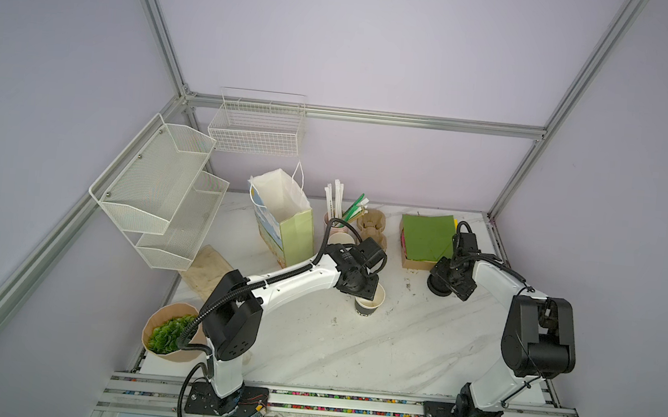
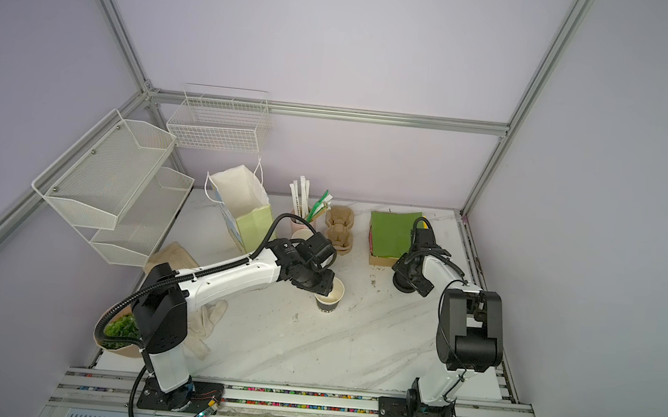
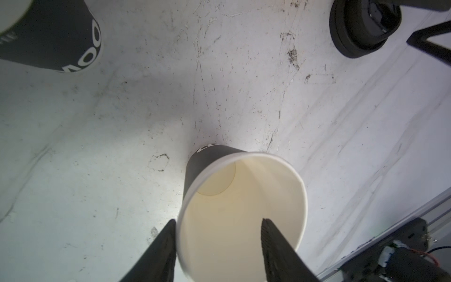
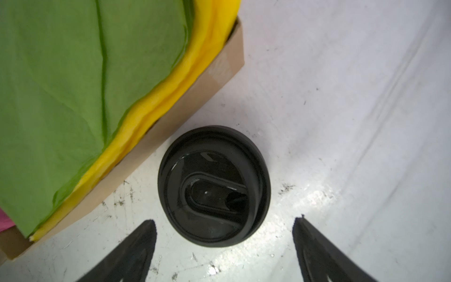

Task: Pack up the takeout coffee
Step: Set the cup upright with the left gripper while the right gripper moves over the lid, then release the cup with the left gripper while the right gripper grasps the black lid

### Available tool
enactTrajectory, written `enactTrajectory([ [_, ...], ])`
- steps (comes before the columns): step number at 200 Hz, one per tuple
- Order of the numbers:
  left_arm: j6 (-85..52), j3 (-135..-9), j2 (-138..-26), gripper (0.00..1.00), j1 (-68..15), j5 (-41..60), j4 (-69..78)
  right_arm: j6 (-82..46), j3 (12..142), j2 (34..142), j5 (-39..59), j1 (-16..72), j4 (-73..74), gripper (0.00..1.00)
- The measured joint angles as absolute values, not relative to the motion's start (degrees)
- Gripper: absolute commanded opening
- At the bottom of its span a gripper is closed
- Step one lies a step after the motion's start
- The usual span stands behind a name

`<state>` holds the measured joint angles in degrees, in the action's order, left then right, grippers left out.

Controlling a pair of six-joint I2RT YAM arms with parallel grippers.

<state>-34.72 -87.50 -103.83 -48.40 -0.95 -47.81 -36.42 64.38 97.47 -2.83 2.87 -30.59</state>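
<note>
in both top views the lidless cup point(image 1: 366, 309) stands on the middle of the desk point(image 1: 414, 351), with the left claw point(image 1: 372, 296) at its rim. left wrist: jaws apart astride the cup wall, clamping nothing; i'd lift straight off. right wrist: right claw point(image 4: 224, 219) spread either side of the lid point(image 4: 214, 185) by the box point(image 4: 195, 92); centre, then close.

white arm links point(image 1: 296, 281), black joints point(image 1: 233, 325), ribbed black cables point(image 1: 182, 395), black fingers point(image 3: 161, 251)

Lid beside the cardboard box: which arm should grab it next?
Right. The right fingers hang open over the lid, one on each side. The left fingers are away at the lidless cup, astride its rim.
</note>
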Motion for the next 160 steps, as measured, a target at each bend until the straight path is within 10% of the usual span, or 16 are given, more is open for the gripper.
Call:
enactTrajectory([
  [16,-34.5,-87.53,-103.39,1.0,-48.4,-2.09,-48.03,-36.1,64.66,98.0,-2.46,2.87,-30.57,0.91],
  [160,-30.2,-88.07,-87.13,1.0,-38.17,-9.52,-49.08,-33.71,66.06,100.47,-1.56,2.87,-29.28,0.82],
])
